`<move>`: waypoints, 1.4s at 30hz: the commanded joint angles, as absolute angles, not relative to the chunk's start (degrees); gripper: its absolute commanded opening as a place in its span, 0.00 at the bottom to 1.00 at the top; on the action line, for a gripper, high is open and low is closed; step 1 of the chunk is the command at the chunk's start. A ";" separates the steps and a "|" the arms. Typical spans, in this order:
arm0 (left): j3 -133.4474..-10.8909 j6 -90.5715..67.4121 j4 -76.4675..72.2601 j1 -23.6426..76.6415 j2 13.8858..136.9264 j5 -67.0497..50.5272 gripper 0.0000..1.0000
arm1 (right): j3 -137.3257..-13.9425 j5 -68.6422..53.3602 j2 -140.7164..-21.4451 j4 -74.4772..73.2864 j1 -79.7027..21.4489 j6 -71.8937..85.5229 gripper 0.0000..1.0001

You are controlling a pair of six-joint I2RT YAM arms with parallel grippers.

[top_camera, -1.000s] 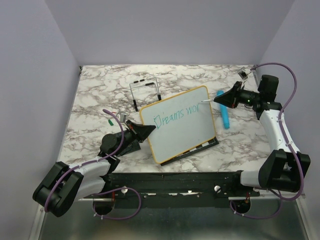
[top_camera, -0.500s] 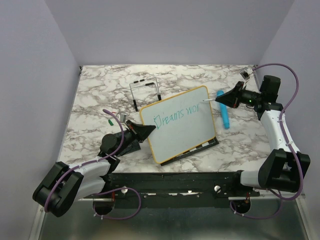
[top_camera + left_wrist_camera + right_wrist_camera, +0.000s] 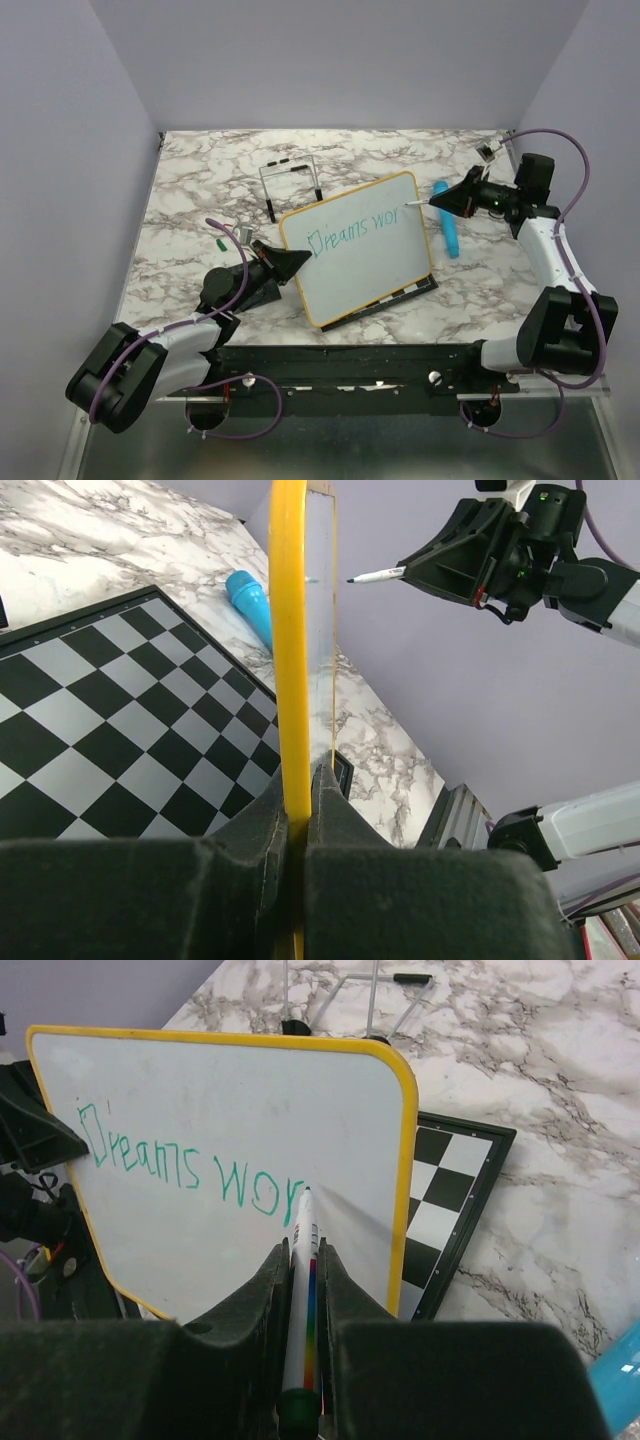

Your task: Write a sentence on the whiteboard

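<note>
The yellow-framed white rectangular whiteboard (image 3: 360, 245) stands tilted at the centre of the grey-veined marble table (image 3: 190, 180), over a black-and-white checkered chessboard (image 3: 450, 1195). The left gripper (image 3: 297, 805), at the board's 9 o'clock edge, pinches its frame. The right gripper (image 3: 302, 1272), at 2 o'clock, clamps a slim white marker (image 3: 303, 1228), whose tip seems just off the surface beside the teal-green handwritten sentence (image 3: 190, 1165), which reads "Dreams wor". A bright blue cylinder (image 3: 447, 232) lies at 3 o'clock.

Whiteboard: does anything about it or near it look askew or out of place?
Only its pose: the whiteboard is held tilted above the chessboard, its yellow frame pinched by the left gripper, and the writing slants. Nothing looks spilled or damaged.
</note>
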State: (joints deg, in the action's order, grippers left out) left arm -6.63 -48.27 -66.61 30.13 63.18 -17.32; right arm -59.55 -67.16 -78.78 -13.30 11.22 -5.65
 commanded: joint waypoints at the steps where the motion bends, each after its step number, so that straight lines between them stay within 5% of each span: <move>1: -6.06 -41.84 -63.63 30.41 64.42 -18.98 0.00 | -58.71 -66.18 -80.24 -12.30 10.11 -6.68 0.01; 33: -5.98 -41.66 -63.28 30.41 64.07 -18.98 0.00 | -60.21 -56.51 -80.51 -12.66 8.26 -5.36 0.01; 42: -6.06 -41.57 -63.19 30.41 64.16 -19.16 0.00 | -59.77 -62.91 -78.93 -10.73 8.53 -5.10 0.01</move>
